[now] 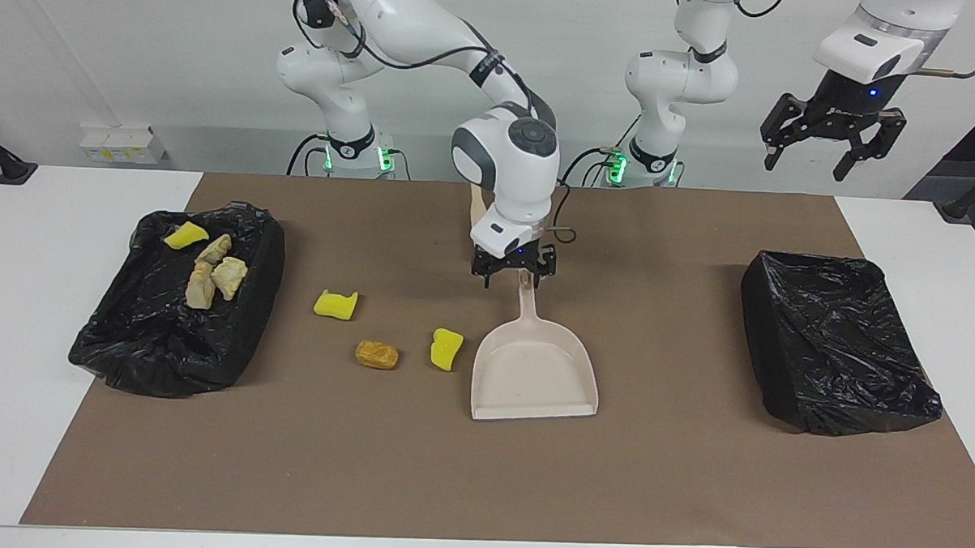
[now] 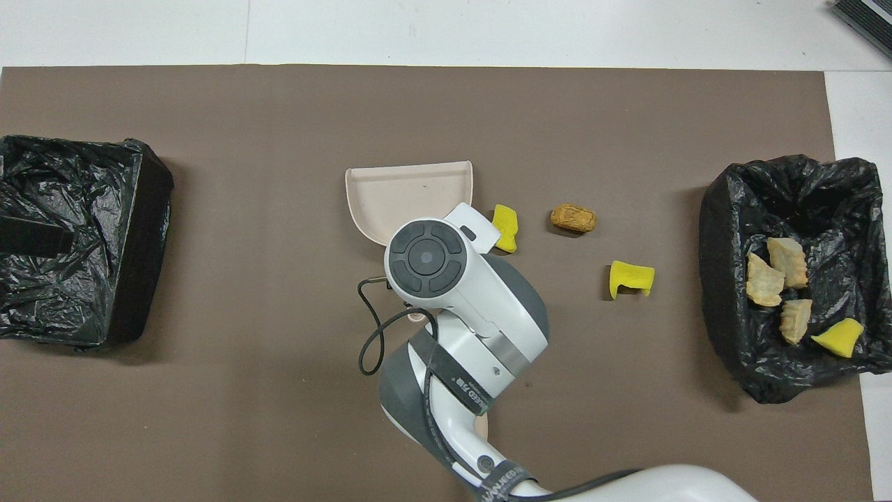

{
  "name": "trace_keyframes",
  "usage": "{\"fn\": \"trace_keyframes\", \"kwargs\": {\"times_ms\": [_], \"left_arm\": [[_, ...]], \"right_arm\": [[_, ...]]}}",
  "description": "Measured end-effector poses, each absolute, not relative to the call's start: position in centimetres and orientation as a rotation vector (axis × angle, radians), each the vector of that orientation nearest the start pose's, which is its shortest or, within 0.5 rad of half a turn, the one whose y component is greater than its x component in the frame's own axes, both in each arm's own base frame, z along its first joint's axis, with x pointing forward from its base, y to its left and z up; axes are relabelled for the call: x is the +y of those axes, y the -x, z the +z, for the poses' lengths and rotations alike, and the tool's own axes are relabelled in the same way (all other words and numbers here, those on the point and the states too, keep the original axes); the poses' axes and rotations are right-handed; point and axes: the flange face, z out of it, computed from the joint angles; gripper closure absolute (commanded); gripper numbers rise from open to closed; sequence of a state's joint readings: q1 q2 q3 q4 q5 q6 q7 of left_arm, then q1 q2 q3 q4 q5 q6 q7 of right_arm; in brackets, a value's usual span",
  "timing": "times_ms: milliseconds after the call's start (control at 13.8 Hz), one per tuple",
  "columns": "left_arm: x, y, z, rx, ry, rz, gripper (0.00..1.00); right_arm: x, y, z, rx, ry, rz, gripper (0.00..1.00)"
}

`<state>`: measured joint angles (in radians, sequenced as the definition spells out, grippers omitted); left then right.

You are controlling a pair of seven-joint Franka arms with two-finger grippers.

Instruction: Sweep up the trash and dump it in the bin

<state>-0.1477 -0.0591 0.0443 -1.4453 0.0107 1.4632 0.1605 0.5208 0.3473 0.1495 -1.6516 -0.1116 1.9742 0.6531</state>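
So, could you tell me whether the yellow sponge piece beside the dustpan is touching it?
Apart. The facing view shows a strip of brown mat between the yellow sponge piece and the dustpan.
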Motion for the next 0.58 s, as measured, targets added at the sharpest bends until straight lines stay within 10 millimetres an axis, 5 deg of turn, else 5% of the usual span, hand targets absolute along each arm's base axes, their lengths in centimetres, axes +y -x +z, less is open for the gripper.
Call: {"fn": "trace_keyframes", "kwargs": {"times_ms": [291, 581], "left_arm": [[-5.2, -51.9, 70.5, 0.409, 3.103, -0.113, 0.0], [-5.8, -51.8, 70.5, 0.427, 3.101, -0.109, 0.0]], "right_arm": [[33.8, -51.2, 46.1, -0.187, 3.212, 0.115, 0.0], [30.6, -48.7, 45.7, -0.156, 3.209, 0.21, 0.0]]}}
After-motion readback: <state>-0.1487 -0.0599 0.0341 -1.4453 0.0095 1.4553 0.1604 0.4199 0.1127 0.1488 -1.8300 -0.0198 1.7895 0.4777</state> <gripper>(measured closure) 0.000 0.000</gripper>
